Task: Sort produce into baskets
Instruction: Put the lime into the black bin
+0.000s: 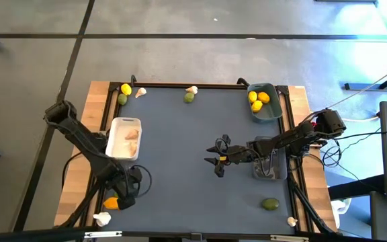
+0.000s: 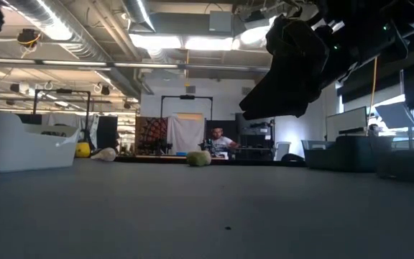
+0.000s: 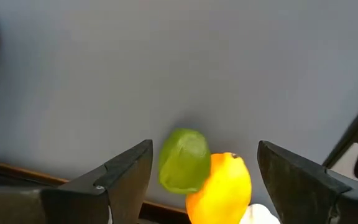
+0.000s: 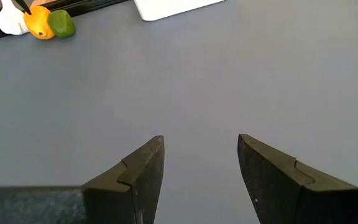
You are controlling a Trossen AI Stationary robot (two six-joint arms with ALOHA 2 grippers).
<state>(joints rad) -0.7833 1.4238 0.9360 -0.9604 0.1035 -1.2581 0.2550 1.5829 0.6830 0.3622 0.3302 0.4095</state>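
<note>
My left gripper [image 1: 125,196] is open over the table's near left corner. In its wrist view [image 3: 205,152] its fingers stand on either side of a lime [image 3: 185,160] and a lemon [image 3: 221,188] and touch neither. A garlic bulb [image 3: 261,215] lies beside them. My right gripper [image 1: 218,158] is open and empty over the table's middle [image 4: 201,146]. The white basket [image 1: 123,138] holds garlic. The blue-grey basket [image 1: 264,102] holds lemons. The dark grey basket [image 1: 269,166] stands under my right arm.
A lemon [image 1: 125,88], a lime [image 1: 121,99] and a garlic bulb [image 1: 140,93] lie at the far left. A lime [image 1: 189,97] and a garlic bulb [image 1: 191,89] lie at the far middle. A lime [image 1: 269,203] and a garlic bulb [image 1: 291,220] lie near right. A person [image 2: 218,139] shows in the room behind.
</note>
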